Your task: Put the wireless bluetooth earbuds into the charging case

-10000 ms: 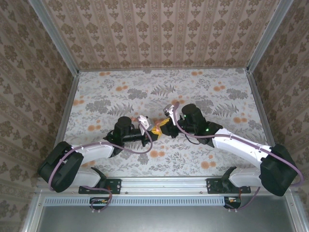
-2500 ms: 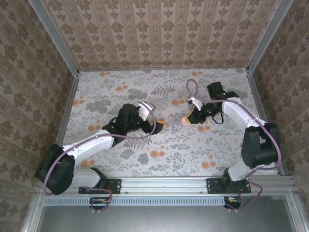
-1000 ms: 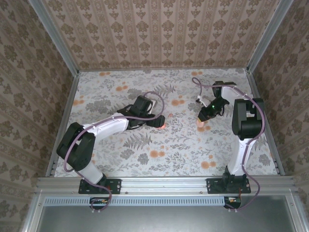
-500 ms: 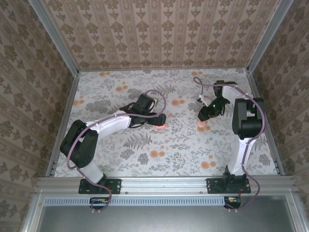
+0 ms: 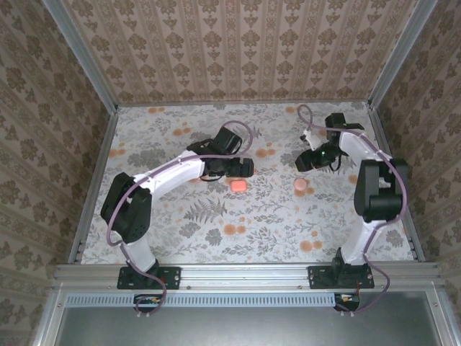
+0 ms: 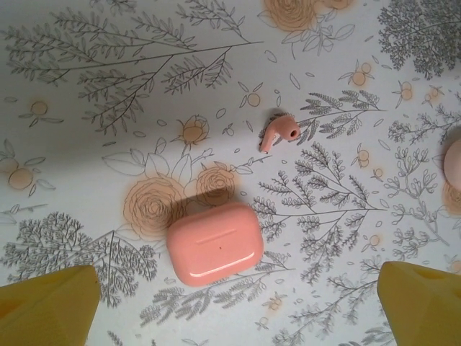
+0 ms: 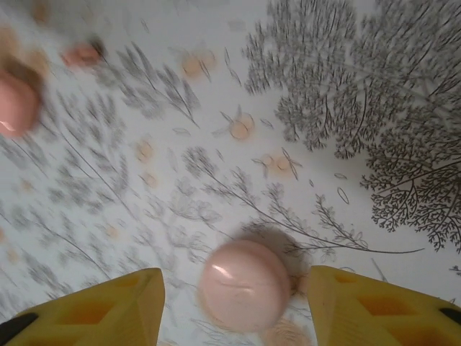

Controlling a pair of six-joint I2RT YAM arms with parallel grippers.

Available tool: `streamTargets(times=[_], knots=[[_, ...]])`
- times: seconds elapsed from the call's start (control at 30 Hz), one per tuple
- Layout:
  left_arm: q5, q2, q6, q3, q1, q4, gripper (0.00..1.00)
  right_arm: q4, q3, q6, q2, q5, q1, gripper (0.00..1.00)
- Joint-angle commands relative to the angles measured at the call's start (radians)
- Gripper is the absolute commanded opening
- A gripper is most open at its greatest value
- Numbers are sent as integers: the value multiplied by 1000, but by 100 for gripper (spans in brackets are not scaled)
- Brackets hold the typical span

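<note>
Charging case [image 6: 213,244]: we log it flat on the worktop [image 5: 180,216] between the left gripper's [image 6: 234,306] released jaws, untouched; one earbud [image 6: 277,131] nearby. Left arm [image 5: 166,173] outstretched. Right gripper's [image 7: 234,272] jaws released above a round pink piece [image 5: 300,186].

The top view looks down from above and behind on the whole desk [image 5: 288,216]. The left wrist view faces straight down, close over the case [image 6: 214,244], which the top view shares. The right wrist view, blurred, looks down close too.
</note>
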Motion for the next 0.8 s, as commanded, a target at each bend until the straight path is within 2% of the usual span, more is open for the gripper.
streamTargets(times=[0.0, 0.13, 0.27, 0.43, 0.77], knots=[[-53, 39, -128, 103, -15, -224, 98, 177, -89, 241, -130, -138, 0, 60], [-92, 94, -167, 217, -34, -370, 98, 334, -199, 479, -244, -179, 22, 63], [-102, 167, -167, 321, -38, -499, 97, 384, -273, 569, -335, -144, 66, 64], [-60, 294, -133, 469, -34, -655, 96, 439, -349, 621, -411, -124, 127, 68], [1, 473, -135, 617, -36, -739, 95, 504, -443, 673, -482, -128, 175, 68]])
